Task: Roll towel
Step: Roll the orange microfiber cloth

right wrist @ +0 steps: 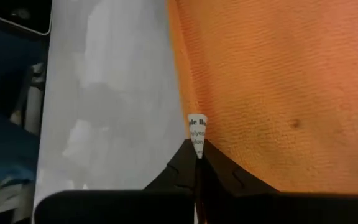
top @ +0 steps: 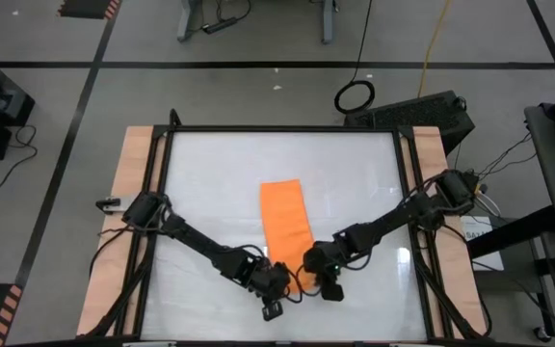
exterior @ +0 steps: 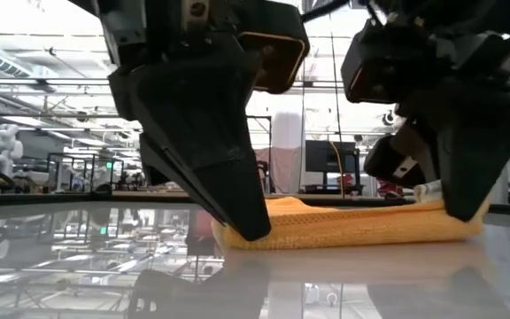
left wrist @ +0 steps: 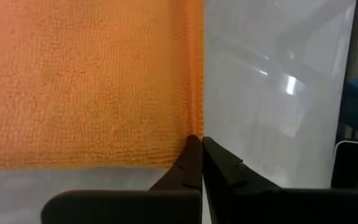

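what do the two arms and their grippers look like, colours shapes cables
Both arms are matte black, jointed link by link. The left gripper and right gripper have broad dark wedge-shaped fingers tapering to thin tips. Black cables trail from each arm's base, and a small green light glows on the right arm.

1 orange towel (top: 286, 223), 2 grippers – L (top: 279, 286), R (top: 325, 281), 1 table (top: 210, 183), 1 white label (right wrist: 197, 134).

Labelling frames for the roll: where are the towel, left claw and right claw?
towel (top: 285, 217): high view, middle of cloth.
left claw (left wrist: 196, 144): left wrist view, shut tips at corner.
right claw (right wrist: 196, 149): right wrist view, tips on label.
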